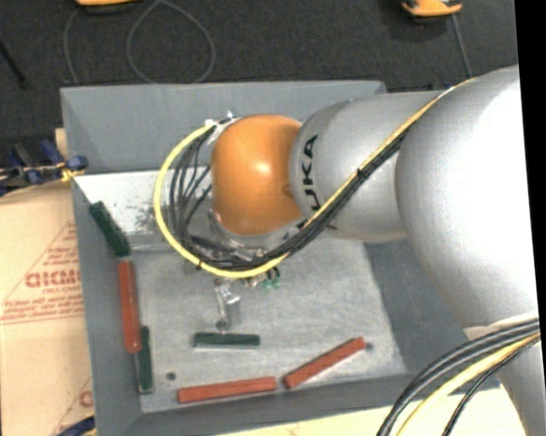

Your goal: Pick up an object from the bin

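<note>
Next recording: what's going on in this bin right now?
A KUKA arm reaches into the grey bin from the right. Its gripper hangs over a short dark green bar that lies flat mid-bin, not lifted. Red bars and other green bars lie along the left and front walls.

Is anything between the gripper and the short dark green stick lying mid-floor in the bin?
Nothing visible stands in the way. The gripper is directly next to the dark green stick, with no other thing between them. The red sticks lie apart, further down the view and along the left wall.
</note>
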Controlling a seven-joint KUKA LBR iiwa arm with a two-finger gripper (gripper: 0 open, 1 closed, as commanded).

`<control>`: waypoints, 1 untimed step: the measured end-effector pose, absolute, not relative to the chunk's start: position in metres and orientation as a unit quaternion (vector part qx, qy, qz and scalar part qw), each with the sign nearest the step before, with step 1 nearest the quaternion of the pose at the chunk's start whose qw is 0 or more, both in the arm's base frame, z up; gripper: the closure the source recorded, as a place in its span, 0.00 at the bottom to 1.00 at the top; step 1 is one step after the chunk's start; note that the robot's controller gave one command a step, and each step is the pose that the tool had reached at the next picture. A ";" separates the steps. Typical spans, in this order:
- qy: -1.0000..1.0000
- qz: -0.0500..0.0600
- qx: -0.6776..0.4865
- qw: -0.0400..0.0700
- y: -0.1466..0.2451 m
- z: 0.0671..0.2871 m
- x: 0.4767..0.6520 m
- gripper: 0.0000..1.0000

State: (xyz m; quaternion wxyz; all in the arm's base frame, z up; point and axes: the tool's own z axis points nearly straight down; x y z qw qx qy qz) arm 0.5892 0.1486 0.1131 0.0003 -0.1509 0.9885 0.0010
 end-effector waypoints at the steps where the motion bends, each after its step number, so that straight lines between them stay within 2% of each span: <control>1: 0.990 0.000 -0.140 -0.001 0.125 0.068 0.522 0.00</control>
